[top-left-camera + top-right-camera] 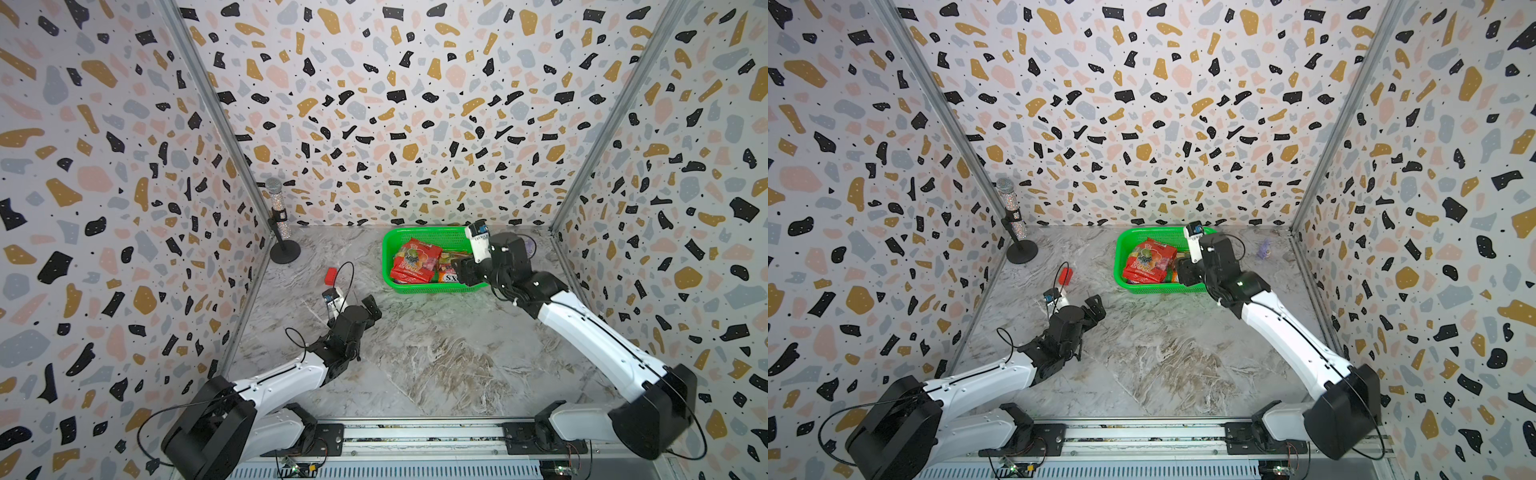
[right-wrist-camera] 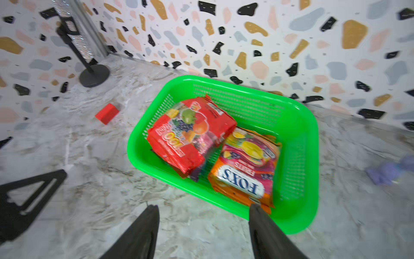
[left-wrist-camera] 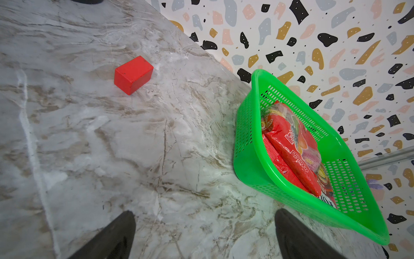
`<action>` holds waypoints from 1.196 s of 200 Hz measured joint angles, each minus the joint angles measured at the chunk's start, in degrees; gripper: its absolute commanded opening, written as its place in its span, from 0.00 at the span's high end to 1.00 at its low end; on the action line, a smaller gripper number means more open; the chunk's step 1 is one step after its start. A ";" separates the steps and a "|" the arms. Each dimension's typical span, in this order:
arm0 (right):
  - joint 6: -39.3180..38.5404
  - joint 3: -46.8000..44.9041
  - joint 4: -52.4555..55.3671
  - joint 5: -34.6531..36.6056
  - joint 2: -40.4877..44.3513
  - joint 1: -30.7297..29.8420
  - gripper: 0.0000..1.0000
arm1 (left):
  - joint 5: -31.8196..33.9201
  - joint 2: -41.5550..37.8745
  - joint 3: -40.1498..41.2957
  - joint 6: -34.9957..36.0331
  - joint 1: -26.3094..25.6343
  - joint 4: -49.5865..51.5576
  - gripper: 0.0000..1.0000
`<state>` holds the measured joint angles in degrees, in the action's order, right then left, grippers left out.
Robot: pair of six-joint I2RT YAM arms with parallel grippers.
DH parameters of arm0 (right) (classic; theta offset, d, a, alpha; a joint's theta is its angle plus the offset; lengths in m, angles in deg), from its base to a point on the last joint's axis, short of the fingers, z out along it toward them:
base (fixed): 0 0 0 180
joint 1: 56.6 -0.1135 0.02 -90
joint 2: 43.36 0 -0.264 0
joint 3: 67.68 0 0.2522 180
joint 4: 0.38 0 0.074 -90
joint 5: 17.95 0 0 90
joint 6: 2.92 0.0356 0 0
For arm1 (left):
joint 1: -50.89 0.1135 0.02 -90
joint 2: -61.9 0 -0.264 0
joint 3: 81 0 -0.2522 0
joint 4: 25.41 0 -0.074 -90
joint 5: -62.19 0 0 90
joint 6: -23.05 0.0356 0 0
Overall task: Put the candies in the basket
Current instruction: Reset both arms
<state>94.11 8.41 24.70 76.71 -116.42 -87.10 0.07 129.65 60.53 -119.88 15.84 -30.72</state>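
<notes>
Left gripper (image 3: 205, 213): wide open, empty, low over the near-left counter (image 1: 415, 353).
Right gripper (image 2: 203, 206): open, nothing held, hovering above the basket's near rim.
Basket (image 2: 136, 154): far, right of centre.
Candies: inside it, red bag (image 2: 190, 134) left, FOX'S bag (image 2: 246, 166) right.
Handling: light, soft, slippery film, I'd say; pinch a crimped edge.

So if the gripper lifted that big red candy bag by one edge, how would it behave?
Probably floppy: the red candy bag is a thin, crinkled pouch, so it would likely sag. Its glossy film looks slippery, so a shallow pinch might slide off. Its bulges suggest contents may shift.
</notes>
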 measured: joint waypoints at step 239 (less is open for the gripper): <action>-26.03 -41.75 -55.63 28.46 -10.16 8.22 0.19 | -0.35 0.31 -0.28 -0.20 0.00 0.04 0.00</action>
<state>68.08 -33.34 -30.93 105.17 -126.58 -78.88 -0.28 129.95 60.25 -120.08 15.84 -30.67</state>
